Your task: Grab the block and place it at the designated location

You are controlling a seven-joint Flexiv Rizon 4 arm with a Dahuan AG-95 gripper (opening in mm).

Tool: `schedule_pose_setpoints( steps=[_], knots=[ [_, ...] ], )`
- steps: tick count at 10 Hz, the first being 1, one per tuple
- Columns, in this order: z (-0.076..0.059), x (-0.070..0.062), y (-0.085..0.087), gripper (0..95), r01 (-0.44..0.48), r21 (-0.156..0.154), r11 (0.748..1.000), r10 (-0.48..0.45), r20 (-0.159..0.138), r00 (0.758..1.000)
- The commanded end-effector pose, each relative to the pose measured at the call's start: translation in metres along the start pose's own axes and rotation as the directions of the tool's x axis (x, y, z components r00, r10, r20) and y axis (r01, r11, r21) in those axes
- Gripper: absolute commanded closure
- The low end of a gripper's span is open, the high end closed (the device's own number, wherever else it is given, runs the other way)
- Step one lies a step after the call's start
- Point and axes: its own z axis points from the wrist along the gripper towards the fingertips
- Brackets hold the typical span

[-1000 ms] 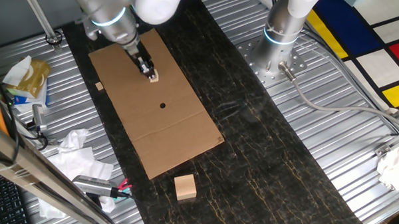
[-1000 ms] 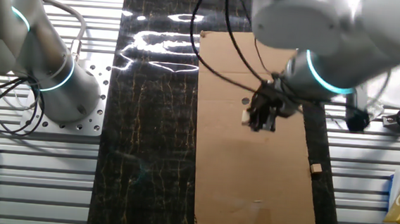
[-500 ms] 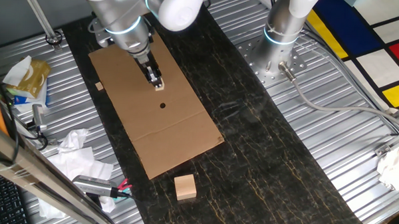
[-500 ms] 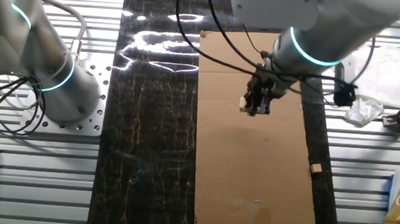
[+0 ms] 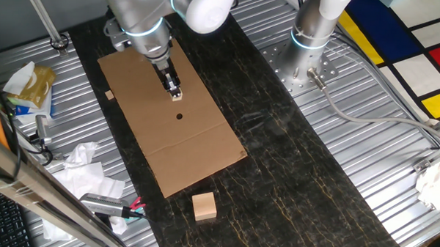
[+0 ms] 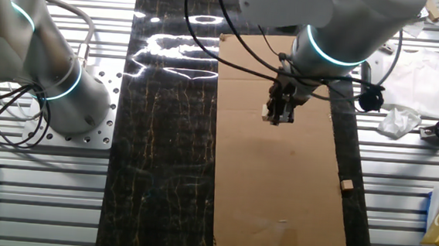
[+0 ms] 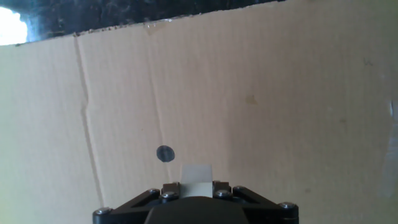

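Note:
My gripper (image 5: 175, 93) is shut on the tiny pale beige block (image 5: 177, 95) and holds it well above the brown cardboard sheet (image 5: 204, 149). The black dot (image 5: 179, 116) lies a short way in front of the block, toward the near end of the sheet. In the other fixed view the gripper (image 6: 274, 115) holds the block (image 6: 267, 112) at its tip; the dot is hidden there behind the hand. In the hand view the block (image 7: 196, 173) sits between my fingers (image 7: 196, 185) and the dot (image 7: 165, 153) lies just left of it and slightly ahead.
A larger tan wooden block (image 5: 204, 206) lies on the dark mat near the sheet's near corner. A small flat tan chip (image 5: 109, 96) lies beside the sheet's left edge. Crumpled paper and tools (image 5: 86, 179) clutter the left. A second arm's base (image 5: 311, 39) stands at the back right.
My gripper has carried the block across the sheet toward the dot, more slowly over the last half second. The block stays held between the fingers.

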Motion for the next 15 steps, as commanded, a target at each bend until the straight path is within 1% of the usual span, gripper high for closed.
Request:
schedule_pose_setpoints(
  steps=[1, 2, 3, 6, 10, 12, 13, 15],
  knots=[
    [0.0, -0.003, 0.0, 95.0, 0.001, -0.003, 1.0, -0.001, -0.005, 1.0],
    [0.0, -0.004, 0.001, 95.0, 0.005, -0.006, 1.0, -0.005, -0.007, 1.0],
    [0.001, -0.008, 0.003, 95.0, 0.006, -0.014, 1.0, -0.006, -0.008, 1.0],
    [0.004, -0.02, 0.013, 95.0, -0.003, -0.022, 1.0, 0.003, -0.011, 1.0],
    [0.004, -0.027, 0.02, 95.0, -0.011, -0.025, 1.0, 0.011, -0.014, 1.0],
    [0.007, -0.03, 0.021, 95.0, -0.013, -0.027, 1.0, 0.013, -0.015, 1.0],
    [0.009, -0.031, 0.021, 95.0, -0.018, -0.034, 0.999, 0.017, -0.012, 1.0],
    [0.009, -0.032, 0.022, 95.0, -0.025, -0.036, 0.999, 0.024, -0.013, 1.0]
  ],
)
